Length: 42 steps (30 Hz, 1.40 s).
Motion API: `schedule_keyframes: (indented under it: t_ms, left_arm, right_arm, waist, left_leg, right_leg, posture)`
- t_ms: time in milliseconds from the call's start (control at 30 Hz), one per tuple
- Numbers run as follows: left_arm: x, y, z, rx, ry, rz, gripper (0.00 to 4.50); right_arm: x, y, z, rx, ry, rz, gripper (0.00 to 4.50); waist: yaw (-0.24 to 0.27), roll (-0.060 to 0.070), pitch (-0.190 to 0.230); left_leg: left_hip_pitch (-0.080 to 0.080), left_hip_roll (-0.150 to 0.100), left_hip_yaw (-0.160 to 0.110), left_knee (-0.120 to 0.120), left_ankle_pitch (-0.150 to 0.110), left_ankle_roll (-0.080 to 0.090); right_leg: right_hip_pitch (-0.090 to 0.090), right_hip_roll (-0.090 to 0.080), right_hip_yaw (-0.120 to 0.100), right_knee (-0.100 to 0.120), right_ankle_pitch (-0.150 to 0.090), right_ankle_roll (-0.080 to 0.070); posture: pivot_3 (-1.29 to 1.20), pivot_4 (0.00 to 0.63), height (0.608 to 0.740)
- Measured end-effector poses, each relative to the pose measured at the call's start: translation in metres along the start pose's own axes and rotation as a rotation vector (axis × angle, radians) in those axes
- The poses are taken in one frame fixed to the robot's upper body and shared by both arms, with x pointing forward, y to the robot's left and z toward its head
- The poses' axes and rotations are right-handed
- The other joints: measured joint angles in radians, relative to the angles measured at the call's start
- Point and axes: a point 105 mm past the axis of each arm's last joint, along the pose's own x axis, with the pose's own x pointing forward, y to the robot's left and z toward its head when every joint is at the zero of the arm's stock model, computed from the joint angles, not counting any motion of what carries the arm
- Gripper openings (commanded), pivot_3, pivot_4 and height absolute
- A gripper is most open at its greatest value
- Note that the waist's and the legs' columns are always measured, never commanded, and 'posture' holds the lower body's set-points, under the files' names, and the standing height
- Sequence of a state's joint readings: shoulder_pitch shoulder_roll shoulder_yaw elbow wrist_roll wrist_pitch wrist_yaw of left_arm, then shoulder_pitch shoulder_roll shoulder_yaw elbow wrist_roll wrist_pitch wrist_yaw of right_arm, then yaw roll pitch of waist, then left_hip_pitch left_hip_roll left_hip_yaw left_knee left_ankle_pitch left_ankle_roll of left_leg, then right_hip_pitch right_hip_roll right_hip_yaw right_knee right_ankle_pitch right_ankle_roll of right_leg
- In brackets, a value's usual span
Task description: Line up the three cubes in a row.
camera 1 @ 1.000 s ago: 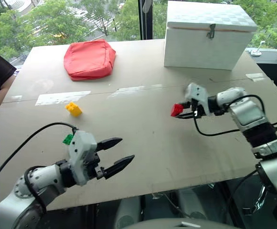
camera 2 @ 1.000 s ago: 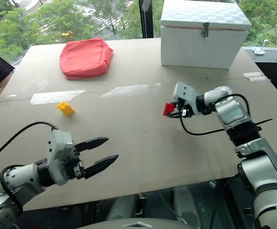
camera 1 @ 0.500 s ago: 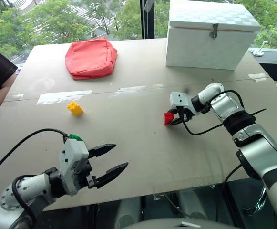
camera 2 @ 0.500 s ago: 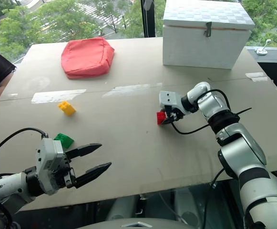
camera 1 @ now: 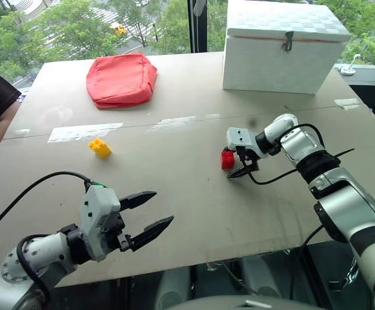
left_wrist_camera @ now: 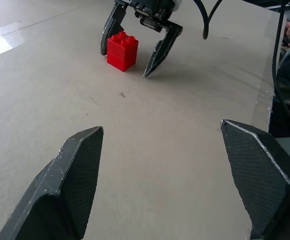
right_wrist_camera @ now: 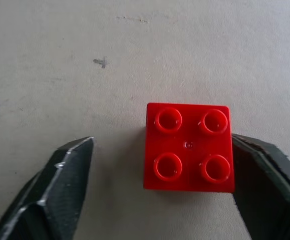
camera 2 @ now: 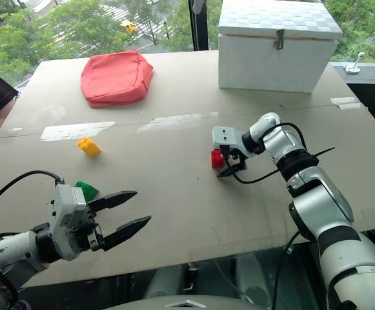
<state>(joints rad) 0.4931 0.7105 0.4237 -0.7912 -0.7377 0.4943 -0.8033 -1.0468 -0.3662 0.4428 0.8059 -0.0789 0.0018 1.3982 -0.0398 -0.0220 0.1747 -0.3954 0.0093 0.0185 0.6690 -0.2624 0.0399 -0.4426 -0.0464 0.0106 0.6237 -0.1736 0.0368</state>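
Right wrist view: right end effector (right_wrist_camera: 159, 200) has just opened, releasing the red cube (right_wrist_camera: 188, 146) onto the tabletop (right_wrist_camera: 85, 60), placement done

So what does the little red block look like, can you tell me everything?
The red cube is shiny plastic, like a building brick, with four round studs on top. It stands upright on the tan table, studs up. The right gripper is open around it: one black finger is right against its side, the other stands apart. Nothing else is near it.

The green cube (camera 2: 86, 190) sits partly hidden behind the left end effector (camera 2: 128, 212).
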Motion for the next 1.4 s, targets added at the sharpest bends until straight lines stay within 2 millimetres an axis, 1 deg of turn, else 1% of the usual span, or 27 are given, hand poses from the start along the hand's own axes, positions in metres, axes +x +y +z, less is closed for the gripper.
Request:
schedule_keyframes:
  t_ms: [67,100,167,233,267,333,400,433,467,500,600,667,767,800,833,867,933,967,1000,1067,1167,1233,1300,1333,1400]
  left_arm:
    - [-0.002,0.007,-0.002,-0.028,-0.017,0.054,3.87]
    - [-0.002,0.008,-0.003,-0.030,-0.018,0.059,3.87]
    - [-0.012,0.033,-0.005,-0.055,-0.051,0.228,3.87]
    - [-0.031,0.063,-0.011,-0.064,-0.042,0.403,3.87]
    - [-0.037,0.072,-0.011,-0.067,-0.041,0.452,3.87]
    - [-0.053,0.090,-0.014,-0.081,-0.043,0.550,3.87]
    - [-0.061,0.101,-0.019,-0.085,-0.009,0.585,3.87]
    - [-0.062,0.102,-0.019,-0.085,-0.002,0.584,3.87]
    - [-0.063,0.105,-0.020,-0.084,0.019,0.566,3.87]
    - [-0.065,0.108,-0.021,-0.073,0.056,0.539,3.87]
    - [-0.065,0.116,-0.022,-0.038,0.133,0.496,3.87]
    - [-0.062,0.123,-0.022,-0.010,0.179,0.457,3.87]
    - [-0.058,0.126,-0.028,0.006,0.243,0.392,3.87]
    - [-0.056,0.128,-0.031,0.009,0.262,0.371,3.32]
    - [-0.056,0.130,-0.034,0.006,0.273,0.365,3.10]
    - [-0.055,0.132,-0.036,0.006,0.284,0.358,2.77]
    - [-0.056,0.137,-0.047,0.012,0.335,0.335,1.84]
    - [-0.054,0.140,-0.048,0.023,0.337,0.328,1.30]
    - [-0.052,0.141,-0.047,0.038,0.335,0.318,1.21]
    - [-0.048,0.146,-0.045,0.059,0.334,0.306,1.23]
    - [-0.039,0.146,-0.039,0.065,0.297,0.262,1.23]
    - [-0.025,0.142,-0.021,0.069,0.225,0.183,1.23]
    - [-0.008,0.135,-0.003,0.108,0.183,0.085,1.23]
    - [0.006,0.129,0.009,0.144,0.174,0.004,1.23]
    - [0.029,0.123,0.021,0.207,0.187,-0.102,1.23]
  right_arm:
    - [-0.006,-0.003,0.010,-0.027,-0.058,-0.025,4.45]
    - [-0.006,-0.003,0.010,-0.030,-0.062,-0.027,4.45]
    - [-0.019,-0.001,0.024,-0.080,-0.165,-0.089,4.45]
    - [-0.034,0.007,0.037,-0.115,-0.250,-0.132,4.45]
    - [-0.040,0.011,0.041,-0.110,-0.289,-0.147,4.45]
    - [-0.054,0.027,0.058,-0.098,-0.408,-0.180,4.45]
    - [-0.062,0.045,0.072,-0.079,-0.490,-0.189,4.45]
    - [-0.063,0.050,0.073,-0.076,-0.503,-0.190,4.45]
    - [-0.065,0.062,0.076,-0.064,-0.524,-0.187,4.45]
    - [-0.065,0.079,0.076,-0.045,-0.549,-0.175,4.45]
    - [-0.063,0.103,0.075,-0.013,-0.566,-0.152,4.45]
    - [-0.066,0.112,0.074,-0.005,-0.562,-0.166,4.45]
    - [-0.070,0.116,0.074,-0.005,-0.546,-0.193,4.45]
    - [-0.070,0.116,0.073,-0.002,-0.542,-0.203,4.50]
    - [-0.070,0.115,0.073,-0.001,-0.542,-0.208,4.50]
    - [-0.070,0.115,0.073,0.001,-0.541,-0.212,4.50]
    - [-0.071,0.114,0.072,0.013,-0.534,-0.232,4.50]
    - [-0.072,0.114,0.071,0.017,-0.531,-0.241,4.50]
    - [-0.072,0.114,0.072,0.017,-0.532,-0.247,4.50]
    - [-0.072,0.115,0.074,0.016,-0.538,-0.258,4.50]
    - [-0.072,0.118,0.073,0.028,-0.534,-0.273,4.50]
    - [-0.073,0.119,0.069,0.055,-0.530,-0.302,4.50]
    - [-0.076,0.119,0.067,0.063,-0.528,-0.339,4.50]
    - [-0.080,0.119,0.063,0.073,-0.527,-0.386,4.50]
    - [-0.084,0.119,0.053,0.122,-0.526,-0.456,4.50]
  waist:
    - [0.001,0.000,0.000]
    - [0.001,0.000,0.000]
    - [0.005,0.000,0.000]
    - [0.011,0.000,0.000]
    - [0.012,0.000,0.000]
    - [0.019,0.000,0.000]
    - [0.022,-0.001,0.000]
    - [0.023,-0.001,-0.001]
    - [0.027,-0.001,-0.001]
    - [0.032,-0.003,-0.002]
    - [0.033,-0.003,-0.002]
    - [0.030,-0.003,-0.002]
    - [0.023,-0.004,-0.002]
    - [0.024,-0.004,-0.002]
    - [0.024,-0.004,-0.002]
    - [0.024,-0.004,-0.002]
    - [0.026,-0.004,-0.002]
    - [0.027,-0.004,-0.002]
    - [0.029,-0.004,-0.002]
    - [0.033,-0.004,-0.002]
    - [0.035,-0.005,-0.002]
    - [0.041,-0.006,-0.002]
    - [0.046,-0.006,-0.002]
    - [0.050,-0.006,-0.002]
    - [0.060,-0.007,-0.002]
  left_leg:
    - [0.000,0.000,0.000,0.000,0.000,0.000]
    - [0.000,0.000,0.000,0.000,0.000,0.000]
    - [0.000,0.000,-0.001,0.000,0.000,0.000]
    - [0.000,0.000,-0.003,0.000,0.000,0.000]
    - [0.000,0.000,-0.003,0.000,0.000,0.000]
    - [-0.001,0.000,-0.002,0.000,0.000,0.000]
    - [-0.001,0.000,-0.001,0.000,0.000,0.000]
    - [-0.001,0.000,-0.002,0.000,0.000,0.000]
    - [-0.001,0.000,-0.001,0.000,0.000,0.000]
    - [-0.001,0.000,-0.002,0.000,0.000,0.000]
    - [-0.001,0.000,0.000,0.001,0.000,0.000]
    - [0.000,0.000,0.001,0.001,0.000,0.000]
    - [0.000,0.001,0.003,0.001,0.000,0.000]
    - [0.000,0.001,0.003,0.000,0.000,0.000]
    - [0.000,0.001,0.003,0.000,0.000,0.000]
    - [-0.001,0.001,0.003,0.000,0.000,0.000]
    - [-0.002,0.002,0.002,-0.001,0.000,0.000]
    - [-0.002,0.002,0.002,-0.001,0.000,0.000]
    - [-0.002,0.002,0.002,-0.001,0.000,0.000]
    - [-0.002,0.001,0.002,0.000,0.000,0.000]
    - [-0.003,0.001,0.002,0.000,0.000,0.000]
    - [-0.004,0.001,0.002,0.001,0.000,0.000]
    - [-0.004,0.001,0.002,0.001,0.000,0.000]
    - [-0.003,0.000,0.002,0.001,0.000,0.000]
    - [-0.004,-0.002,0.003,0.002,0.000,0.000]
  right_leg:
    - [0.000,0.000,0.000,0.000,0.000,0.000]
    - [0.000,0.000,0.000,0.000,0.000,0.000]
    - [0.000,0.000,-0.001,0.001,0.000,0.000]
    - [0.000,0.000,-0.002,0.001,0.000,0.000]
    - [0.000,0.000,-0.002,0.001,0.000,0.000]
    - [0.000,0.000,-0.002,0.001,0.000,0.000]
    - [0.000,0.000,-0.001,0.001,0.000,0.000]
    - [0.000,0.000,-0.002,0.001,0.000,0.000]
    - [0.000,-0.001,-0.002,0.001,0.000,0.001]
    - [0.000,-0.001,-0.003,0.001,-0.001,0.001]
    - [0.000,-0.001,-0.002,0.001,-0.003,0.004]
    - [0.000,-0.001,-0.002,0.001,-0.003,0.004]
    - [-0.001,-0.002,-0.001,0.001,-0.003,0.004]
    - [-0.002,-0.002,-0.002,0.001,-0.003,0.004]
    - [-0.002,-0.002,-0.002,0.001,-0.003,0.004]
    - [-0.003,-0.002,-0.002,0.001,-0.002,0.004]
    - [-0.003,-0.001,-0.002,0.001,-0.001,0.001]
    - [-0.003,-0.002,-0.003,0.001,-0.001,0.001]
    - [-0.003,-0.002,-0.003,0.001,-0.001,0.001]
    - [-0.003,-0.003,-0.003,0.001,-0.001,0.001]
    - [-0.003,-0.004,-0.003,0.001,-0.001,0.002]
    - [-0.003,-0.004,-0.004,0.001,-0.001,0.002]
    - [-0.003,-0.003,-0.004,0.001,-0.001,0.002]
    - [-0.003,-0.003,-0.004,0.001,-0.001,0.002]
    - [-0.001,-0.002,-0.006,0.001,-0.001,0.002]
  posture:
    - [0.00,0.150,0.740]
    - [0.00,0.150,0.740]
    - [0.00,0.150,0.740]
    - [0.00,0.150,0.740]
    - [0.00,0.150,0.740]
    - [0.00,0.150,0.740]
    - [0.00,0.150,0.740]
    - [0.00,0.150,0.740]
    - [0.00,0.150,0.740]
    - [0.00,0.150,0.740]
    - [0.00,0.150,0.740]
    - [0.00,0.150,0.740]
    - [0.00,0.150,0.740]
    - [0.00,0.150,0.740]
    - [0.00,0.150,0.740]
    - [0.00,0.150,0.740]
    - [0.00,0.150,0.740]
    - [0.00,0.150,0.740]
    - [0.00,0.150,0.740]
    - [0.00,0.150,0.740]
    - [0.00,0.150,0.740]
    - [0.00,0.150,0.740]
    - [0.00,0.150,0.740]
    - [0.00,0.150,0.740]
    - [0.00,0.150,0.740]
